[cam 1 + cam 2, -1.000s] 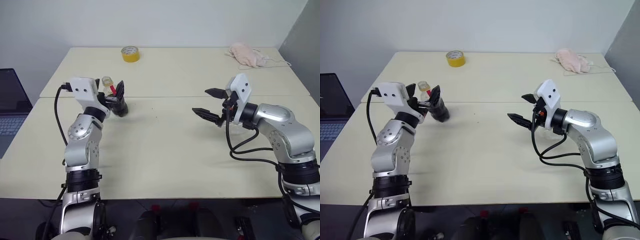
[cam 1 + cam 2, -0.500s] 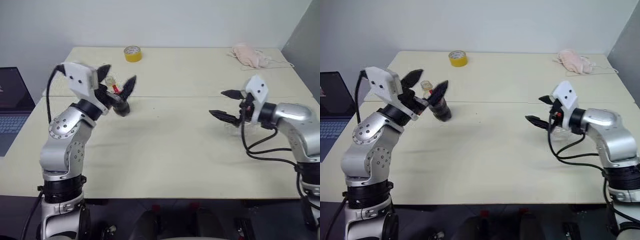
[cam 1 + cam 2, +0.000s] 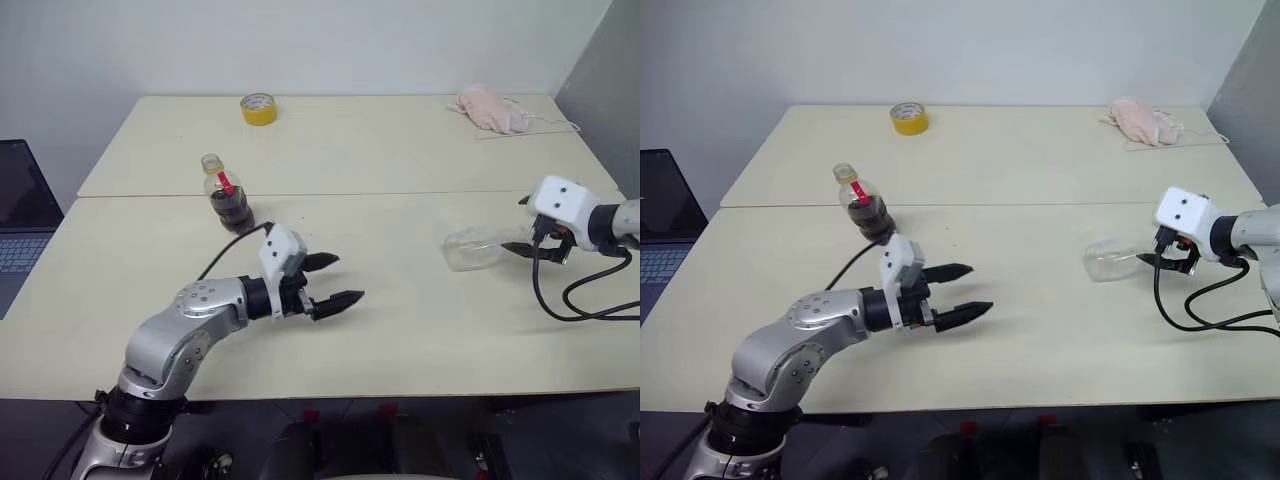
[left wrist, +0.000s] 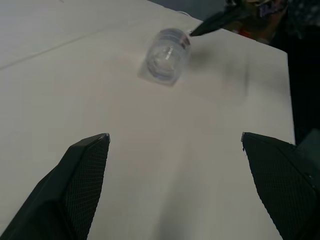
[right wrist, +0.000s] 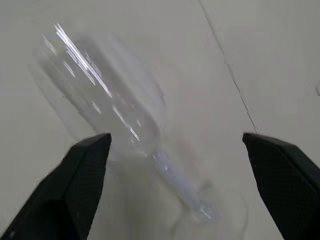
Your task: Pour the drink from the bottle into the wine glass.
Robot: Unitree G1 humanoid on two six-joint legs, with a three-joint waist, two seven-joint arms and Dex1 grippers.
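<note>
The bottle (image 3: 225, 194) stands upright on the table (image 3: 400, 340) at the left, its yellow cap on and the dark drink (image 3: 234, 210) in its lower body. My left gripper (image 3: 350, 278) is open and empty, low over the table to the right of the bottle and well in front of it, pointing right. The wine glass (image 3: 472, 248) is tipped over at the right, bowl toward the left arm and stem toward my right gripper (image 5: 176, 136). That gripper is open right beside the stem (image 5: 172, 175). The glass (image 4: 166, 55) looks empty.
A yellow tape roll (image 3: 258, 108) sits at the back of the table and a pink cloth (image 3: 492, 108) at the back right. A laptop (image 3: 15, 215) stands off the table's left side. A seam (image 3: 400, 192) runs across the table.
My left gripper has let go of the bottle and swung right and toward the front. The right gripper has moved right, and the wine glass now lies tipped over.
</note>
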